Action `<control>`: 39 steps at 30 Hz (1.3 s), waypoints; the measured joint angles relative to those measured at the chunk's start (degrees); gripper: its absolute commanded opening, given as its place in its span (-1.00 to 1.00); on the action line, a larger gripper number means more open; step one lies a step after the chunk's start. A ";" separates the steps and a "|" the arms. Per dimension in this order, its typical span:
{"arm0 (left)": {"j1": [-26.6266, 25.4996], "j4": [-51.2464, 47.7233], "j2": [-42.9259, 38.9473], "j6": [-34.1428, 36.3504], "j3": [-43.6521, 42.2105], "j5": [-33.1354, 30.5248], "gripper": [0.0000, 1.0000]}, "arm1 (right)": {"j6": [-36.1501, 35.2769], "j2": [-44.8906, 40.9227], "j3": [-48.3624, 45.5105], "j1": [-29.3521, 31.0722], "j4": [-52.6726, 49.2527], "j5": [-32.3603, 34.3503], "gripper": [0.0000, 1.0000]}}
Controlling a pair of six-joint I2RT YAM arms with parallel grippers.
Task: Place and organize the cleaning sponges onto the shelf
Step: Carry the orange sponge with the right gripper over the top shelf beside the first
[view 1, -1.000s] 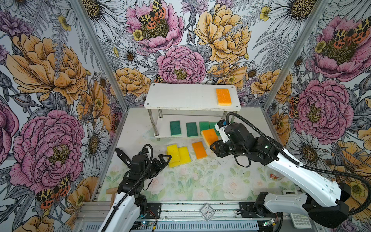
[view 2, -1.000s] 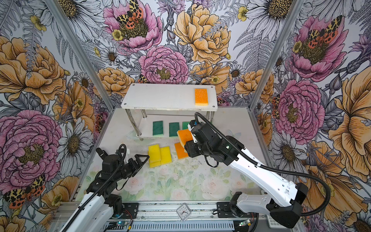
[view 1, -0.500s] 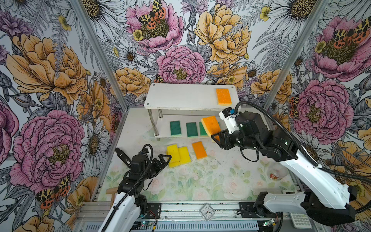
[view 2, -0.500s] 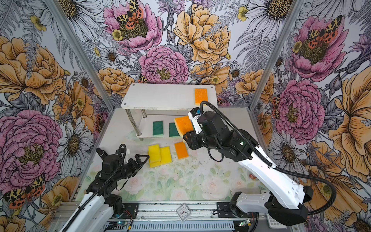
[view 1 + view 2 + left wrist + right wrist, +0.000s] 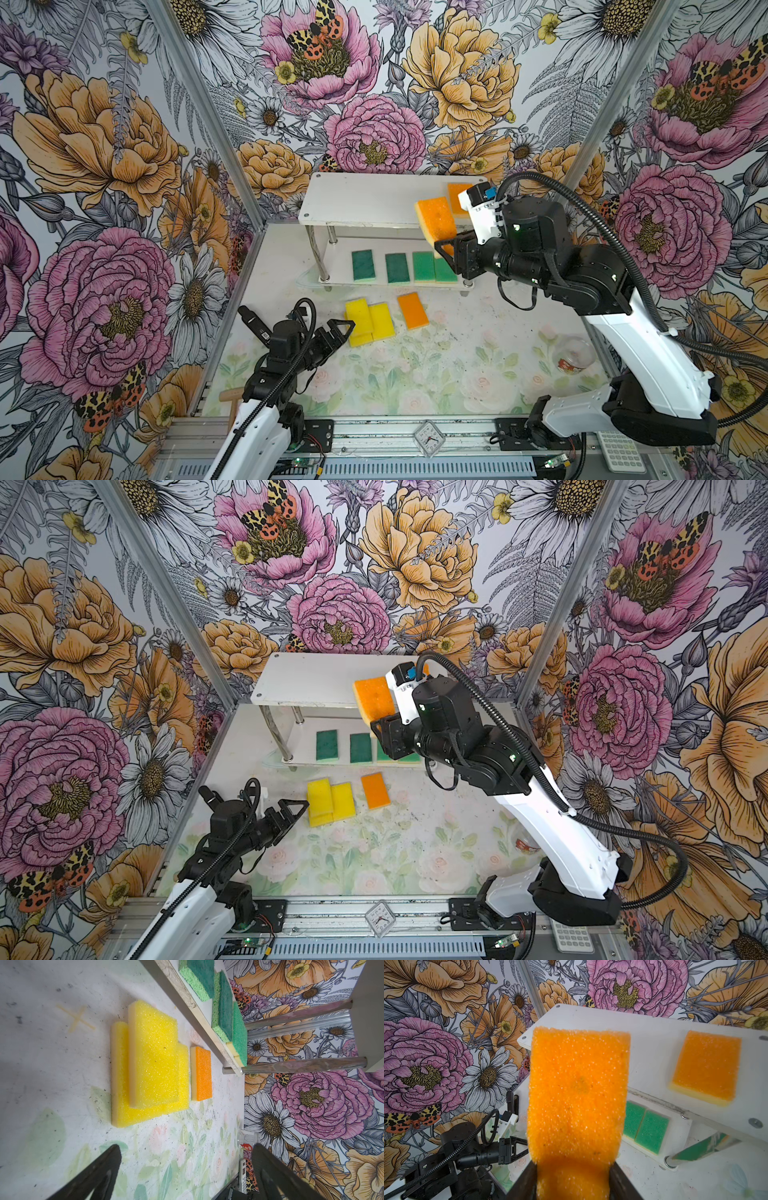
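Shelf-top orange sponge [image 5: 457,193] partly behind wrist camera [image 5: 482,216]

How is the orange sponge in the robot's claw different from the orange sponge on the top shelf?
The held sponge is tilted in the air, pinched by the right gripper; the shelf sponge lies flat on the top board. The held sponge is at the board's front edge; the shelf sponge sits near its right end. Both are orange with a pale underlayer.
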 measured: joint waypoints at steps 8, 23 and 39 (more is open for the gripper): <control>0.00 0.00 -0.20 0.00 0.00 0.13 0.98 | 0.02 6.71 9.40 -2.03 0.04 5.05 0.02; 0.04 0.00 -0.20 0.00 0.00 0.15 0.98 | 3.43 19.82 16.11 -9.68 -0.02 10.82 0.01; 0.04 -0.07 -1.86 -0.02 0.00 0.15 0.98 | 3.43 22.77 18.12 -10.49 0.00 12.11 0.01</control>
